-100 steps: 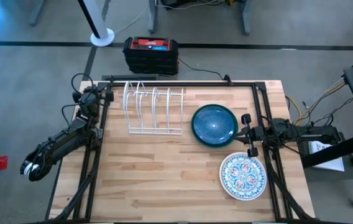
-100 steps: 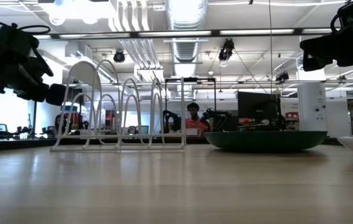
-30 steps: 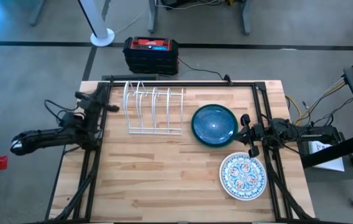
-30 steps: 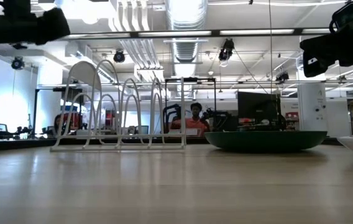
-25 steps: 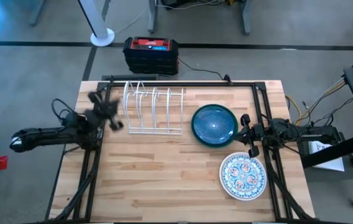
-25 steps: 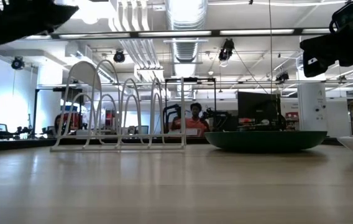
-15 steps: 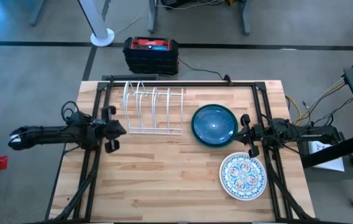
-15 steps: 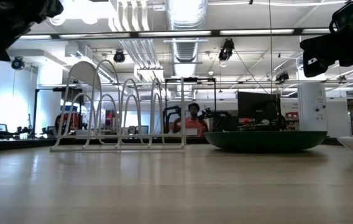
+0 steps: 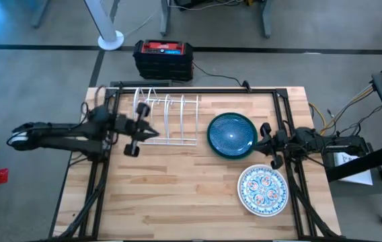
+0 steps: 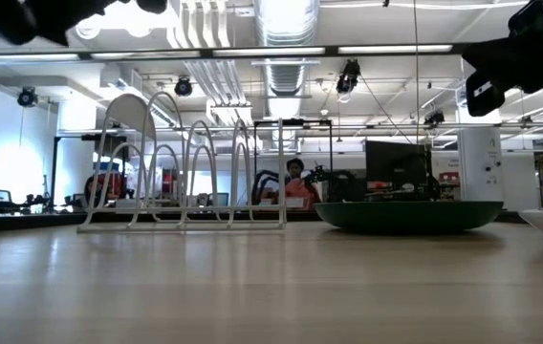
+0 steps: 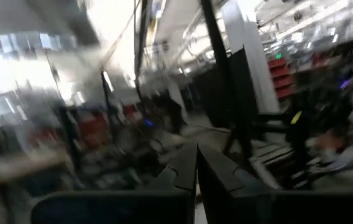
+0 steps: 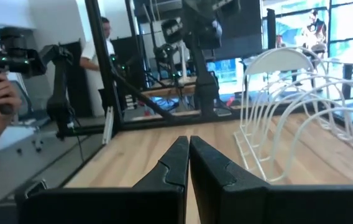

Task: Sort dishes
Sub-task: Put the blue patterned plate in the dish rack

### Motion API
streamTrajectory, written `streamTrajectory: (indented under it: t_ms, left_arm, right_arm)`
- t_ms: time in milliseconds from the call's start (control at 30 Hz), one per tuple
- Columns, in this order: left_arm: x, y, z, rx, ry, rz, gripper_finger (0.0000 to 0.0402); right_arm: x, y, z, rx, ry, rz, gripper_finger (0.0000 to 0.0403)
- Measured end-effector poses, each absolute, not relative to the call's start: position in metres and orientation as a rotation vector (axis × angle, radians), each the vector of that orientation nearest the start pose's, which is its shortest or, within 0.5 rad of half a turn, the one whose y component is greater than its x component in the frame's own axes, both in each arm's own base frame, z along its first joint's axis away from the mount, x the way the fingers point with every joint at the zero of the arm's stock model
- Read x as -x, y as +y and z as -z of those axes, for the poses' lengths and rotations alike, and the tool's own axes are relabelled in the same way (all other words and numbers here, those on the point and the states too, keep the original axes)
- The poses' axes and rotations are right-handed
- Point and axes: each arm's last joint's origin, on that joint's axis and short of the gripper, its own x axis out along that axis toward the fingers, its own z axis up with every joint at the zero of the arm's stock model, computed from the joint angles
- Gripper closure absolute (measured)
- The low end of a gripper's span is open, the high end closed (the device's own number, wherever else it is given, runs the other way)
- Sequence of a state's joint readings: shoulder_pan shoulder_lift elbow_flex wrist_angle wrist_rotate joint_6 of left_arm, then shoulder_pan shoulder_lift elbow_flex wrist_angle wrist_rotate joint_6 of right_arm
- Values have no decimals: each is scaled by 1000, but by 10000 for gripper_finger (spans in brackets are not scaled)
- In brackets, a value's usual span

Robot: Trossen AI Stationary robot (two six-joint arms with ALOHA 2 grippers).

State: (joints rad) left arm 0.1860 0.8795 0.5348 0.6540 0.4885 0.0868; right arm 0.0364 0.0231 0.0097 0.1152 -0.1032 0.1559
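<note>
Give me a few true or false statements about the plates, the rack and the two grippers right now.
1. The wire rack holds no plates. True.
2. The teal plate is stacked on the floral plate. False: they lie apart on the table.
3. The left gripper is above the rack's left end. True.
4. The right gripper is shut on the teal plate. False: it is shut on nothing, beside that plate's right edge.
5. Both plates lie flat. True.
</note>
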Motion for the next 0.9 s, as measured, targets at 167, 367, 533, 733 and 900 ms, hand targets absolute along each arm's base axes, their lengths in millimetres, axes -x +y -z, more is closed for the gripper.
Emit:
streamTrajectory:
  t_ms: [167,367,533,733,900]
  left_arm:
    - [-223,25,-337,-136,-99,321,400]
    - [-265,16,-351,-104,27,401,400]
    - [-300,4,-344,-79,116,454,400]
    - [-329,-4,-332,-10,187,406,400]
    - [-347,-12,-315,47,254,368,400]
  right_arm:
    - [-98,7,-177,-204,-93,-154,396]
    - [-97,7,-177,-215,-83,-157,396]
    - [-95,7,-194,-190,-111,-159,396]
    - [-92,6,-215,-156,40,-124,396]
    - [-90,3,-224,-154,181,-14,396]
